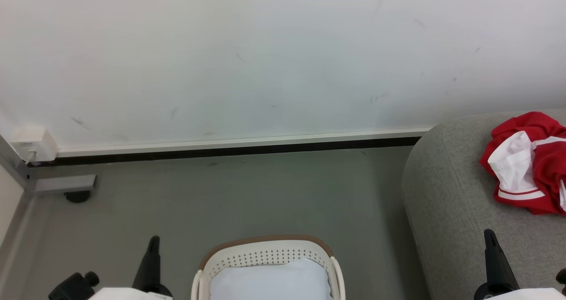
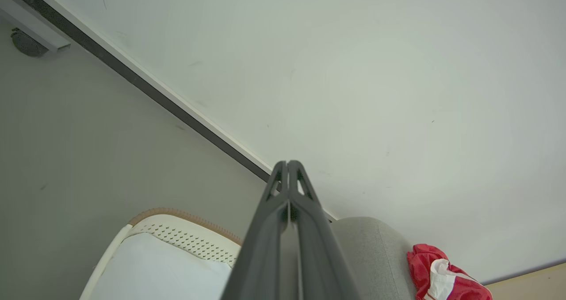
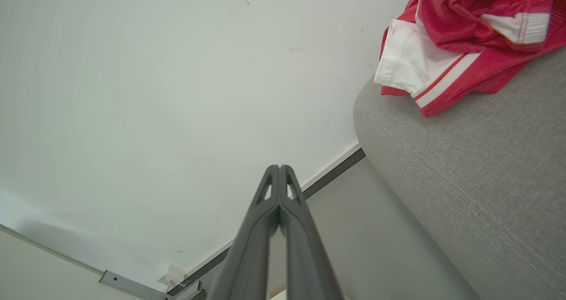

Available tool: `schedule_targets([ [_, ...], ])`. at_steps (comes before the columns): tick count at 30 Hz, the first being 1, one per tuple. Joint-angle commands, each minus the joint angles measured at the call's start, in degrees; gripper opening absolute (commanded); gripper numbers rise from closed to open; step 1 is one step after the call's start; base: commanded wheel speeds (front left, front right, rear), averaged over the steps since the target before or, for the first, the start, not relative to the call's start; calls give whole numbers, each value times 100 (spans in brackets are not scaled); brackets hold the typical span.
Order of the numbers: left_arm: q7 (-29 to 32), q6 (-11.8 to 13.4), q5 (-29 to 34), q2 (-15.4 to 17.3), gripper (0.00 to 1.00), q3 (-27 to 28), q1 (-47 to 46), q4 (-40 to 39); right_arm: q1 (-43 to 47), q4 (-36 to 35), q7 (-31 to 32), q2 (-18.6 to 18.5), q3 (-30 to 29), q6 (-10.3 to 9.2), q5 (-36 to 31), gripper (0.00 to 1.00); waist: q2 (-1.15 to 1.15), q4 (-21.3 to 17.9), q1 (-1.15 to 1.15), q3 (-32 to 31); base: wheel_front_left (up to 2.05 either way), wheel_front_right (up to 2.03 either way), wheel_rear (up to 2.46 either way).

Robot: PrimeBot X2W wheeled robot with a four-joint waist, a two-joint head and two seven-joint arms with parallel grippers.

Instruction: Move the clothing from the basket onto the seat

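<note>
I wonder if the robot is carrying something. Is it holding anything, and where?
Nothing. The left gripper and the right gripper are both shut, with nothing between their fingers. The clothing lies on the seat.

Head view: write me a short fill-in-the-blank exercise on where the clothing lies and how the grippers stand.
The clothing lies on the seat, on the robot's ____ side. The basket holds a pale pad but no ____ fabric. The left gripper and the right gripper are both ____.
Missing words: right; red; shut.
</note>
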Motion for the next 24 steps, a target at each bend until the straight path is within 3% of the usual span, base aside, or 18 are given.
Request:
schedule_targets([
  [1,53,3,-240,34,0,48,-153,-91,-144,-40,42,-28,-54,-4,211,0,0,1,0,1,0,0,0],
  [24,447,5,-1712,42,0,205,-202,-143,-250,2,425,-4,-277,-6,1523,0,0,8,0,14,0,0,0],
])
